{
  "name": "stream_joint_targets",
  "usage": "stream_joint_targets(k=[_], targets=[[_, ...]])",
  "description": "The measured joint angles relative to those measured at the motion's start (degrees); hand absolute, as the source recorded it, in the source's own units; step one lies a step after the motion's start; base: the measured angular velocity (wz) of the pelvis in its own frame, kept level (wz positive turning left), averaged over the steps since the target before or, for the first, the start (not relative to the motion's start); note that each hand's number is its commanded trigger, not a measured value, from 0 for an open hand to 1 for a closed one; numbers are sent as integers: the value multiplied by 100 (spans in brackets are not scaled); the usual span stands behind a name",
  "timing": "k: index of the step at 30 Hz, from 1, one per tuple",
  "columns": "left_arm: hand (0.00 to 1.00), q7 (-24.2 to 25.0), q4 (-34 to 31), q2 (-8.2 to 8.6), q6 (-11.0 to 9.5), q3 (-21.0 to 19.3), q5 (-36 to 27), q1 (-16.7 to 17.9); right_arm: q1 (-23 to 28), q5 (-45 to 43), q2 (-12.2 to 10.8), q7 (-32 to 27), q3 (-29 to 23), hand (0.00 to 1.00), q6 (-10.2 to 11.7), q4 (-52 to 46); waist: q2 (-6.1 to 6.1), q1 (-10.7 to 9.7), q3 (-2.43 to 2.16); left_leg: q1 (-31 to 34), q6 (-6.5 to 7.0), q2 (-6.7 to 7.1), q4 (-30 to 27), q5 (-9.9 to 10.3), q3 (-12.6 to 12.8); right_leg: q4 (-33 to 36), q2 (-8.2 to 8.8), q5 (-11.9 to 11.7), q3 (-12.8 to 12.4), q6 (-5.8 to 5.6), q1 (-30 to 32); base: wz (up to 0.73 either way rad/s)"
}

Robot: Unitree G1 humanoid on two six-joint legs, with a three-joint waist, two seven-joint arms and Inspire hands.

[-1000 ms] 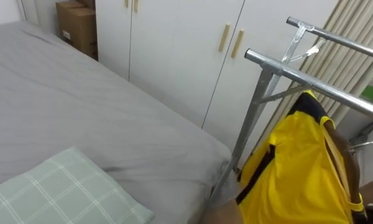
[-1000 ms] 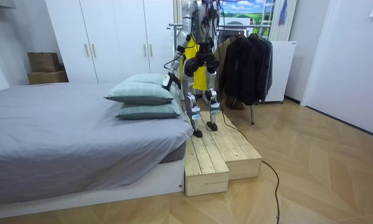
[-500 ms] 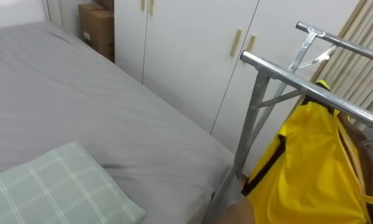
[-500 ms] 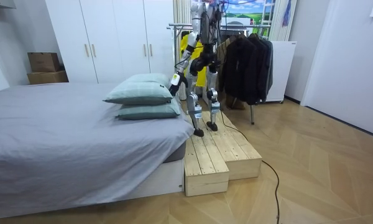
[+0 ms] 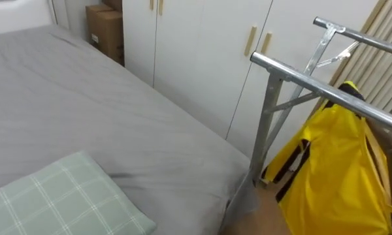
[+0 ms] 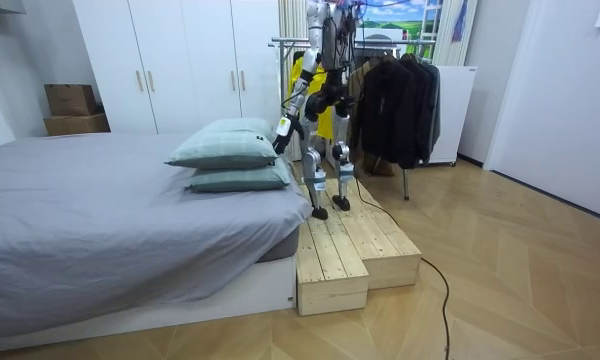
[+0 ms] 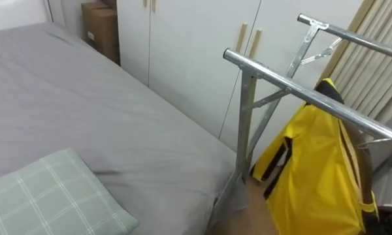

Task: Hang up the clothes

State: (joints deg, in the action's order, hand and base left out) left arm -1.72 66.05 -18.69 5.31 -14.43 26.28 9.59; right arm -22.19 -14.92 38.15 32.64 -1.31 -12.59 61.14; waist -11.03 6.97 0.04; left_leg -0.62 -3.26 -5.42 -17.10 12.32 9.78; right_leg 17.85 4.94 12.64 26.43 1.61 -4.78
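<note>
Yellow garment [image 5: 333, 170] with black trim hangs long-axis down at the metal rack's rail [image 5: 294, 75], off to the robot's right. The robot's left hand [image 6: 280, 128] hangs low on the bed [image 5: 85, 111] side, well apart from it; its fingers are spread. The right arm is likely nearer. The rack's upright post [image 5: 266, 130] stands just beside the garment, and dark coats [image 6: 395, 100] hang beyond.

stance: upright | left arm: lowered, elbow bent; left hand [image 6: 281, 129] out beside thigh
</note>
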Motion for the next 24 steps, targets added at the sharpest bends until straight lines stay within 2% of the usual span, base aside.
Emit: stream_joint_targets(k=[3,8,11,12,13,14,15,16,17,18,19,20,22,24], targets=[[0,10,38,-21,-37,2,-205,-85,39,252,-7,-8,10,100,7,70,-40,35,14,-6,76,25,27,45,127,149,54,-36,-78,-59,93,-19],[0,14,54,-20,18,43,-199,-353,120,356,-8,-146,8,100,6,305,-84,-45,64,333,260,27,-405,203,39,146,81,-137,-20,-219,150,15],[0,15,48,-11,-2,195,-197,-475,334,369,-9,-195,-6,100,3,309,-76,-75,66,541,343,113,-513,244,-211,228,108,-240,-132,-253,249,38],[0,16,48,-11,-32,310,-187,-520,392,349,-9,-198,-17,100,1,309,-19,-138,66,669,406,117,-653,277,-440,453,107,-300,-233,-270,353,56],[0,16,47,-12,-45,369,-186,-538,422,344,-10,-198,-19,100,1,310,10,-187,57,721,437,125,-688,267,-551,619,106,-332,-321,-281,437,78],[0,15,37,-12,-67,469,-185,-580,494,331,-8,-200,-51,100,5,316,69,-290,67,716,480,107,-694,244,-798,904,78,-323,-650,-287,684,72],[0,12,26,-30,-77,585,-185,-591,600,336,-13,-208,-85,100,21,309,126,-306,65,709,484,100,-666,222,-993,690,-113,-210,-1088,-288,801,67],[0,12,23,-38,-82,597,-184,-595,635,333,-14,-209,-111,100,36,299,88,-325,40,702,474,105,-655,207,-1042,460,-183,-207,-1242,-274,848,57],[0,12,23,-66,-81,596,-182,-589,692,333,-13,-211,-175,100,50,266,33,-355,30,697,456,155,-686,203,-1083,-65,-245,-395,-1423,-323,938,49],[0,12,25,-126,-73,585,-173,-579,703,337,-4,-221,-225,100,51,243,-118,-364,38,707,407,302,-820,263,-1092,-418,-183,-995,-1551,-329,991,54],[0,8,31,-105,-55,578,-174,-549,743,340,-1,-302,-235,100,52,240,-38,-365,18,738,386,288,-979,357,-1162,-381,-189,-883,-1494,-397,917,25],[0,8,36,-111,-57,551,-176,-484,782,345,-1,-296,-233,100,40,222,-29,-304,-63,709,322,189,-1051,443,-1148,-518,-277,-781,-1353,-389,794,15],[0,8,41,-162,-64,507,-181,-467,783,340,-1,-206,-236,100,52,83,-9,-315,-38,578,278,156,-962,448,-1207,-609,-350,-773,-1251,-316,626,11],[0,7,38,-200,-69,429,-185,-441,782,325,1,-102,-235,100,47,-93,-45,-263,-6,391,203,139,-777,410,-1227,-628,-385,-753,-1256,-275,488,8]])
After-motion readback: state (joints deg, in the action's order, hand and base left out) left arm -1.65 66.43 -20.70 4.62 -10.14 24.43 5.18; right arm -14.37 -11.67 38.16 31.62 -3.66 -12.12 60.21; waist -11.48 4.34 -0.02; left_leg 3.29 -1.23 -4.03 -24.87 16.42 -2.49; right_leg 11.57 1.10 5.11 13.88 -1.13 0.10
